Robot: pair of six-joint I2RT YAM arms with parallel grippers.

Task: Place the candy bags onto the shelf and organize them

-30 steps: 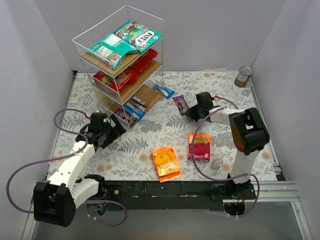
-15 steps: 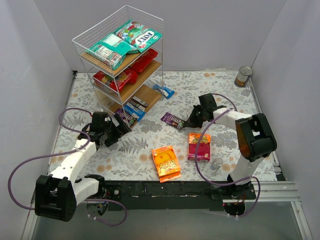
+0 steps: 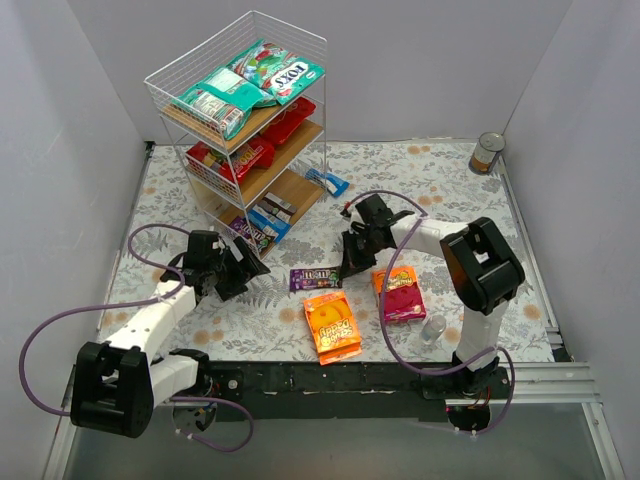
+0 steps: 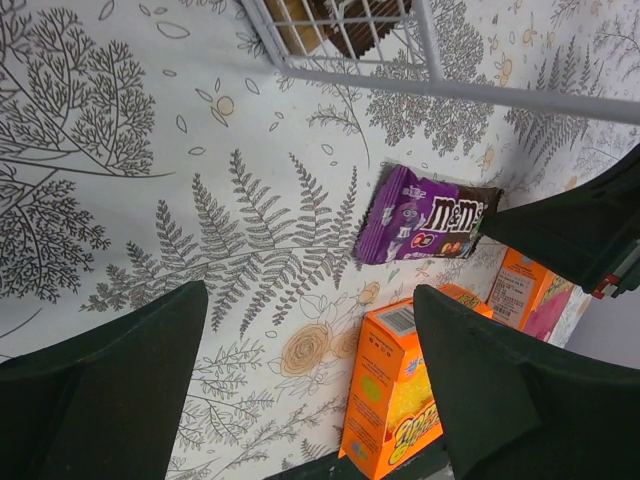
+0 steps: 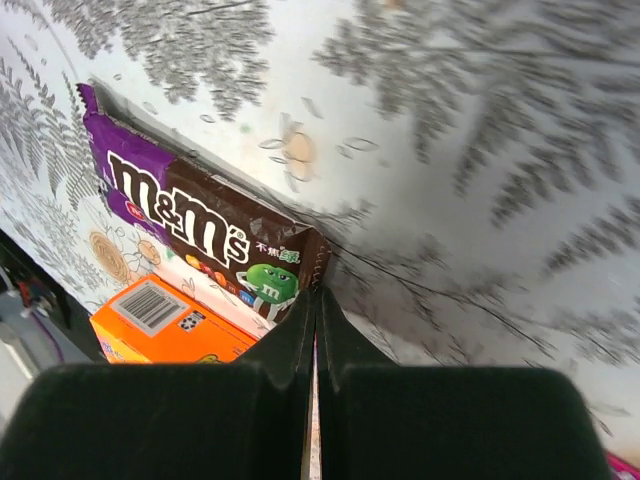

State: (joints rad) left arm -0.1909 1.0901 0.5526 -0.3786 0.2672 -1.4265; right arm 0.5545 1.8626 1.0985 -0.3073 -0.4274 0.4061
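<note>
Purple pack (image 4: 425, 215) flat on the flowered table cover (image 3: 440, 190), not yet on the shelf (image 3: 293, 188).
The left gripper (image 4: 310, 300) hovers low with its fingers spread wide. The shelf stands just beyond its tips, and the purple pack lies ahead of them and slightly to the right, with the orange box (image 3: 332, 325) nearer. The right gripper (image 5: 315, 295) has its fingers pressed together, the tips touching the pack's crimped brown end; whether they nip the foil cannot be told. A pink-orange box (image 3: 400, 293) lies just beside that gripper.

I log: purple-and-brown glossy M&M's packet (image 3: 315, 279); bright orange flat box; pink-orange flat box (image 3: 399, 292); teal-green bags (image 3: 235, 92); red bags (image 3: 288, 120); white cloth, grey fern print (image 3: 430, 170).
</note>
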